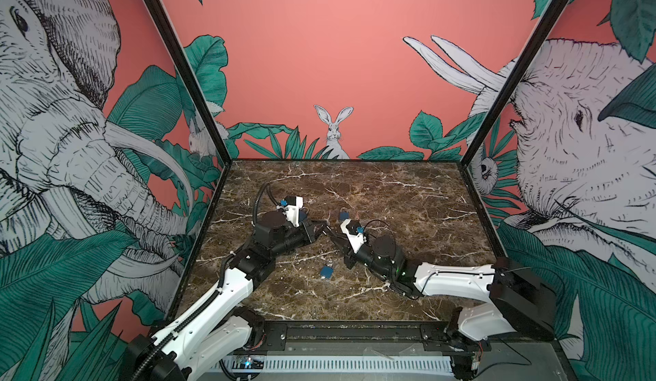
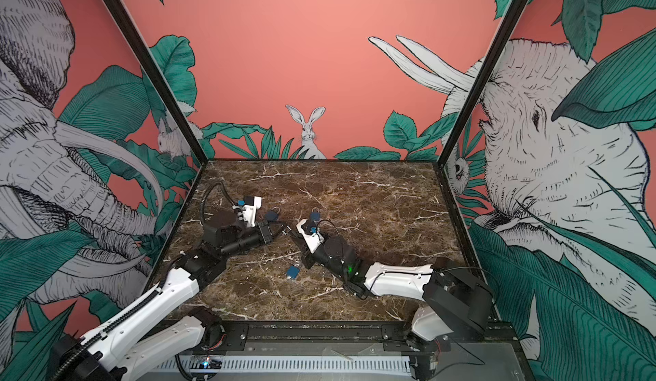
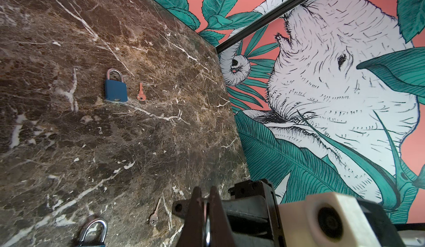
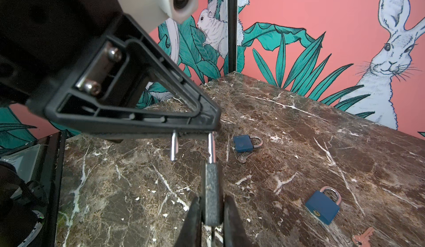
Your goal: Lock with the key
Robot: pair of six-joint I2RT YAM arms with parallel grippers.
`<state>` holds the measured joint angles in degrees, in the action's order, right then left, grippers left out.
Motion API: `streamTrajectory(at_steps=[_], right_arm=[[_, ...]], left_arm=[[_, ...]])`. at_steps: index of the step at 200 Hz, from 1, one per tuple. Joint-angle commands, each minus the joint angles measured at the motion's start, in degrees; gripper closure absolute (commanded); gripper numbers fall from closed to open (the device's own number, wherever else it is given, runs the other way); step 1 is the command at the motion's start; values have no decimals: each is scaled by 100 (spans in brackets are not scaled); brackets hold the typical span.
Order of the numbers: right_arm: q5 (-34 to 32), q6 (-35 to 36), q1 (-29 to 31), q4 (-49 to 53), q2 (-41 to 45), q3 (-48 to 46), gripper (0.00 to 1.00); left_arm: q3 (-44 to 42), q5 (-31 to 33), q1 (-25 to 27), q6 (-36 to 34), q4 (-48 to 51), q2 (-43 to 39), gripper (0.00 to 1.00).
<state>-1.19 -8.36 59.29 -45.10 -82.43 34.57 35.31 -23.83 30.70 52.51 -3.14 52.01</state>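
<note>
Out in the middle of the marble table the two arms meet nose to nose, sharing one lock between them. The left gripper has its fingers pressed together on the steel shackle of the held padlock. The right gripper pinches that lock's body edge-on from both sides, well clear of the tabletop. The shackle stands open: one leg runs down into the body, and the other ends free in the air beside it. Something thin and dark shows under the body between the right fingers, and I cannot tell what it is.

Three more blue locks lie flat on the marble. The back padlock sits just behind the right gripper with a copper key lying just beside it, not touching. The left padlock rests close behind the left gripper, with a silver key at its base. Whether that key is in the keyhole is not clear. The front padlock lies with a silver key near it, nearer the arms' bases and well apart from the rest.

As for lettering, the left padlock carries a faint round stamp on its face, too blurred to read, and the other lock faces look plain blue from here
</note>
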Motion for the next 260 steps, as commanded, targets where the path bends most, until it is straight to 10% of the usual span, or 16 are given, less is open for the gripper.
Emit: streamTrajectory(at_steps=[1, 104, 167, 260], right_arm=[[71, -53, -46, -57, 157, 191, 91], [2241, -3145, -952, 1891, 1134, 1157, 97], [2979, -5189, -1428, -28, 987, 687, 98], [3026, -5426, -1504, -240, 1051, 806, 98]], left_arm=[[-56, -90, -46, -8, -139, 12, 100], [-754, -986, -160, -659, -2690, 434, 100], [-762, -1270, -161, -848, -3068, 502, 100], [-864, -1398, -160, -795, -3242, 593, 100]])
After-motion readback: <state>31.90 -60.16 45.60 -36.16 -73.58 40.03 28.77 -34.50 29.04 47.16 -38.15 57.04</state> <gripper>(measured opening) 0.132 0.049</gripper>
